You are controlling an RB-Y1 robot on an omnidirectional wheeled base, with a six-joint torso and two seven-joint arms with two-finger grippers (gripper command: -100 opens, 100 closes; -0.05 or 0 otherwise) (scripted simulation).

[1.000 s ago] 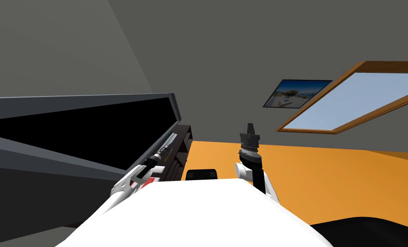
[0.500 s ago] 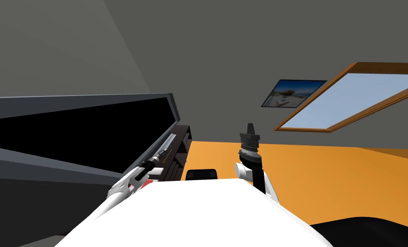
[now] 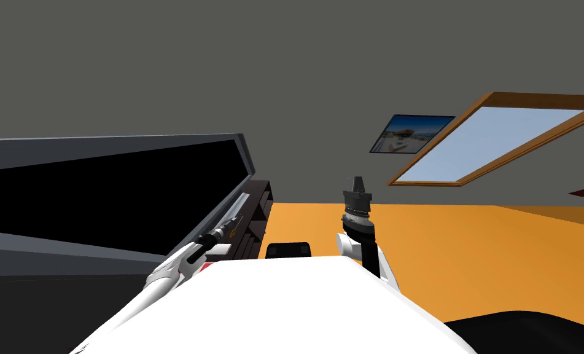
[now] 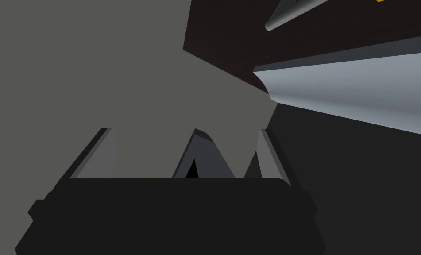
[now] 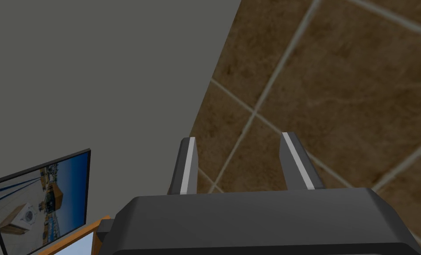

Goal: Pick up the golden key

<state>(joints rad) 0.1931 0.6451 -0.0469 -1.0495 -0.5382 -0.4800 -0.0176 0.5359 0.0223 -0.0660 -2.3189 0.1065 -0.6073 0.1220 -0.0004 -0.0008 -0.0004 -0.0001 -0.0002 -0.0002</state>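
Both released: right hand [image 5: 238, 138] idle, left hand [image 4: 185, 131] should swing toward the golden key [image 4: 379, 1] by the dark cabinet [image 4: 231, 40], centring it.

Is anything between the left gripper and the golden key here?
Seemingly yes. The left gripper, open, points at the wall, and the golden key is just a gold speck off to one side on the dark brown stand. The TV's light grey frame edge and a grey pointed bar lie between them.
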